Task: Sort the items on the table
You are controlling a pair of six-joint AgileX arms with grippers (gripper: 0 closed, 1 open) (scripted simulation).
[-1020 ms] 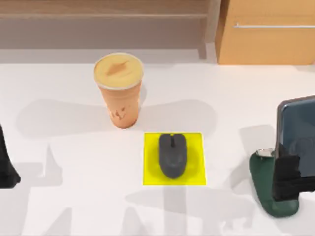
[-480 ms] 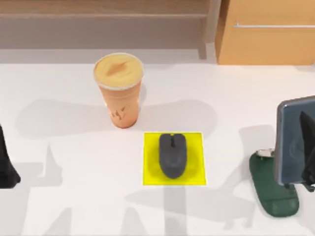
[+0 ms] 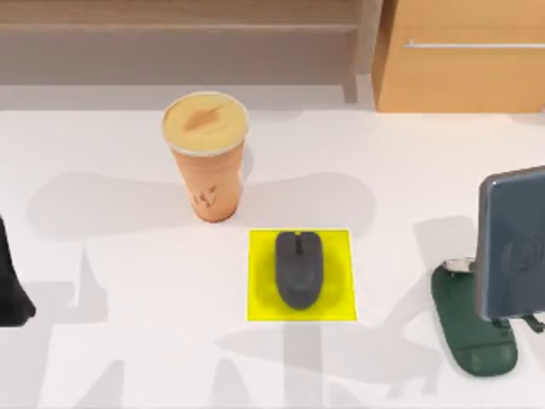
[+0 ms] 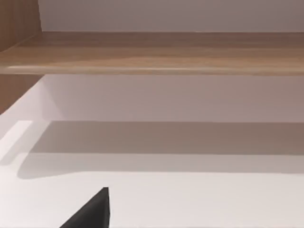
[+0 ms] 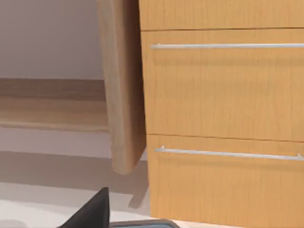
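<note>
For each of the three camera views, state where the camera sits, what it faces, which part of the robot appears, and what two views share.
Top view: above the table, looking down on cup, mouse, phone; left arm at the left edge.
Left wrist view: low over the table, facing a wooden shelf; dark gripper tip.
Right wrist view: facing the cabinet; dark gripper tip.
Shared: cabinet in top and right wrist views.

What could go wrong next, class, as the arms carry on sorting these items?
1. The phone stands upright on the green stand by the table's right edge; a nudge could topple it.
2. The tall orange cup could tip if gripped high.
3. Reaching for the cup could brush the mouse off its yellow square.
</note>
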